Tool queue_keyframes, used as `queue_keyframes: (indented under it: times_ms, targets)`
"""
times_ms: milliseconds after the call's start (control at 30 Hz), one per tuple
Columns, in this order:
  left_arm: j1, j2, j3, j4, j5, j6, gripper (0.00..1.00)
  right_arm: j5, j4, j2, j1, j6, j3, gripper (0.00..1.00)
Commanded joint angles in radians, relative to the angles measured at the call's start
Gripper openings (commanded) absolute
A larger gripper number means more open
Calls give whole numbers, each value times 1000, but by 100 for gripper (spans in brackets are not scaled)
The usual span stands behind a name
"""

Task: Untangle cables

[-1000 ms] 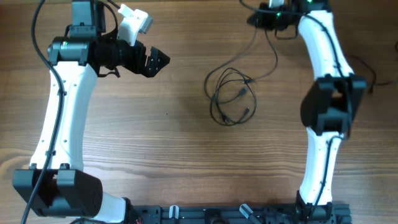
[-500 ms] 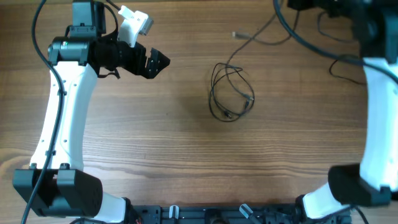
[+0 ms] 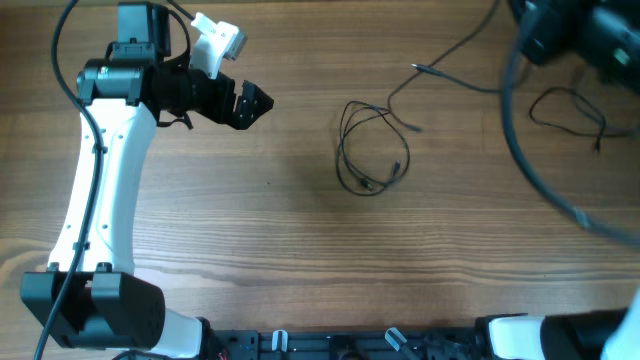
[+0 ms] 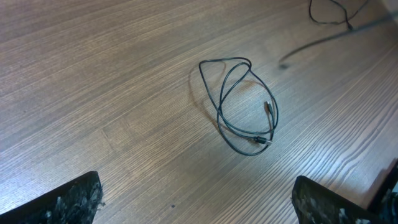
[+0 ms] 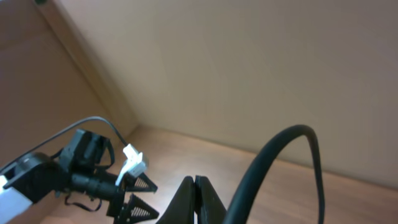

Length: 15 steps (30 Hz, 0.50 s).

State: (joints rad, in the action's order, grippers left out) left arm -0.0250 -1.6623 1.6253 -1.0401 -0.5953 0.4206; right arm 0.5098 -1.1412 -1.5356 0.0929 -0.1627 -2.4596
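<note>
A thin black cable point(image 3: 371, 150) lies coiled in a small loop at mid-table, also seen as a coil point(image 4: 244, 102) in the left wrist view. A second cable point(image 3: 455, 79) stretches from its plug end up toward the right, raised and blurred point(image 4: 323, 41), trailing to my lifted right arm point(image 3: 575, 30). More thin cable point(image 3: 566, 106) loops at the far right. My right gripper point(image 5: 194, 198) is shut, fingers pressed together; the strand between them does not show. My left gripper point(image 3: 250, 103) hangs open left of the coil, its fingers point(image 4: 73, 200) wide apart.
The right arm's thick black wiring point(image 3: 545, 180) sweeps blurred across the right side of the overhead view and shows as wiring point(image 5: 273, 162) in the right wrist view. A black rail point(image 3: 350, 345) runs along the table's near edge.
My right arm rose and swung right, drawing one cable out of the tangle toward the right. The coil at mid-table got smaller. The left arm stayed put.
</note>
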Motion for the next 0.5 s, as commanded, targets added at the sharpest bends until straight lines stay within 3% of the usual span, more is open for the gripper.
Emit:
queue_keyframes:
  times_ms: [0, 367, 467]
  targets:
    - [1, 26, -5, -1, 2, -9, 100, -200, -64, 37, -1, 42, -89, 5]
    - [1, 26, -5, 0, 2, -8, 100, -1055, -134, 5, -10, -31, -102, 4]
    - [1, 26, -5, 4, 2, -8, 100, -1180, -130, -11, -43, -36, -102, 4]
